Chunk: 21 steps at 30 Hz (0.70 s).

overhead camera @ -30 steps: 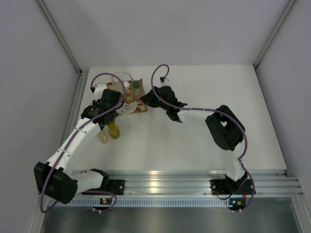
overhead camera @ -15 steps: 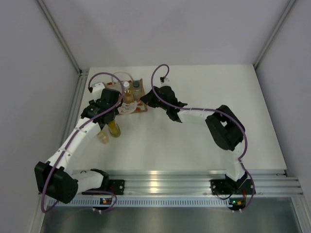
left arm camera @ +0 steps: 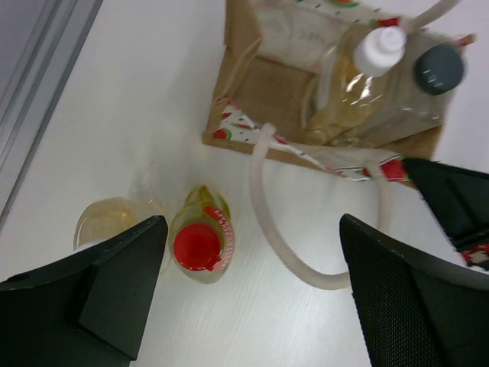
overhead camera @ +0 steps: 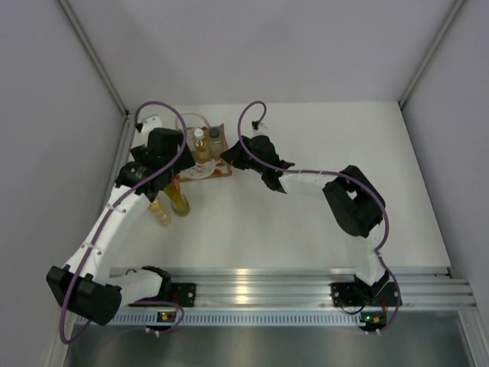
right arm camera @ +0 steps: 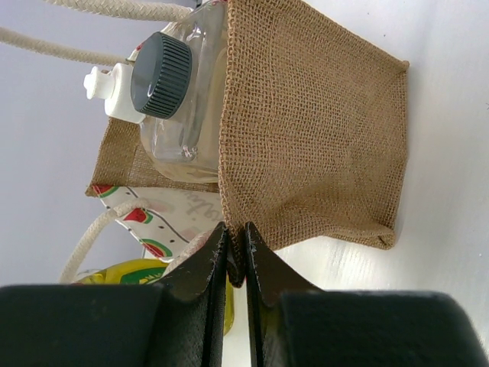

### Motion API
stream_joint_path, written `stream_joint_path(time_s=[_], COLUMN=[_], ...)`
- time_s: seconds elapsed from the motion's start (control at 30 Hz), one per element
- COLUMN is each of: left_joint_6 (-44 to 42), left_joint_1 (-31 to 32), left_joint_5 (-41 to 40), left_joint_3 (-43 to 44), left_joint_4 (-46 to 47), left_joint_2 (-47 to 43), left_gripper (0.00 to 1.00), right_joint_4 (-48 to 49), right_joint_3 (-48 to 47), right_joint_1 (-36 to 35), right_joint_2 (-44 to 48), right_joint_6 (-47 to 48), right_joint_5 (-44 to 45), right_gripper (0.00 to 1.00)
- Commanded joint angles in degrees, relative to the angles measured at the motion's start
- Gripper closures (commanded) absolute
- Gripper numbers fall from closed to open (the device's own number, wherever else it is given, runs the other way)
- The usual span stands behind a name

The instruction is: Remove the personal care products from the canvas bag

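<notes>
The left pincer hangs with its jaws spread wide, holding nothing. The right pincer is pinched tight on the edge of the bag, gripping its burlap wall.

Some things are hard to make out. The left pincer's left finger covers part of the amber bottle, so its cap is out of sight. From above, the left arm hides its own fingertips and a corner of the bag. The bag's wall screens the lower bodies of the two bottles inside. I cannot tell whether the bag stands straight or leans.

The red-cap bottle stands on the table under the left pincer, just inside its left finger and outside the bag. The amber bottle stands just beside it, further out past that finger. The bag lies ahead of the open jaws. The white-cap bottle and dark-cap bottle poke from its mouth side by side. A rope handle loops back from the bag between the jaws. Seen from the right pincer, the dark-cap bottle sits just beyond the gripped wall, with the white cap behind it.

The table is plain white, with pale grey walls close around it. An aluminium rail runs along the near edge.
</notes>
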State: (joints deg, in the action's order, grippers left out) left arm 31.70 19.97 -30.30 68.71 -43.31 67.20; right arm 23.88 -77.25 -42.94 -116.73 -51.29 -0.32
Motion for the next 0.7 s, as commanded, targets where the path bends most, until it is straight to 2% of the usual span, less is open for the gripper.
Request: stream_joint_path(time_s=[0.0, 0.2, 0.27, 0.33, 0.47, 0.53, 0.67], left_joint_6=[-3.48, -8.84, -10.42, -11.66, -12.54, -12.81, -14.65], left_joint_1=[-0.02, -0.19, -0.10, -0.19, -1.41, -2.03, -2.91], left_joint_5=[5.69, 9.03, 10.17, 12.81, 15.18, 16.41, 18.61], left_joint_3=[6.60, 17.66, 18.91, 22.69, 27.26, 29.72, 32.19], left_joint_4=[2.97, 2.88, 2.79, 2.70, 2.62, 1.91, 1.39], left_joint_2=[-1.11, 8.01, 10.92, 14.60, 19.45, 22.08, 25.61], left_gripper=[0.02, 0.02, 0.03, 0.07, 0.30, 0.35, 0.36], right_joint_4=[-5.69, -4.72, -4.54, -4.54, -4.45, -4.37, -4.46], right_joint_3=[2.37, 2.98, 3.16, 3.34, 3.51, 3.51, 3.51], right_joint_1=[0.66, 0.66, 0.66, 0.66, 0.66, 0.66, 0.75], right_joint_2=[0.18, 0.10, 0.27, 0.71, 1.15, 1.24, 1.41], right_joint_6=[-0.21, -1.01, -1.10, -1.01, -0.83, -0.92, -0.39], right_joint_5=[-1.26, -1.44, -1.35, -1.27, -1.18, -1.26, -1.70], right_gripper=[1.00, 1.00, 1.00, 1.00, 1.00, 1.00, 1.00])
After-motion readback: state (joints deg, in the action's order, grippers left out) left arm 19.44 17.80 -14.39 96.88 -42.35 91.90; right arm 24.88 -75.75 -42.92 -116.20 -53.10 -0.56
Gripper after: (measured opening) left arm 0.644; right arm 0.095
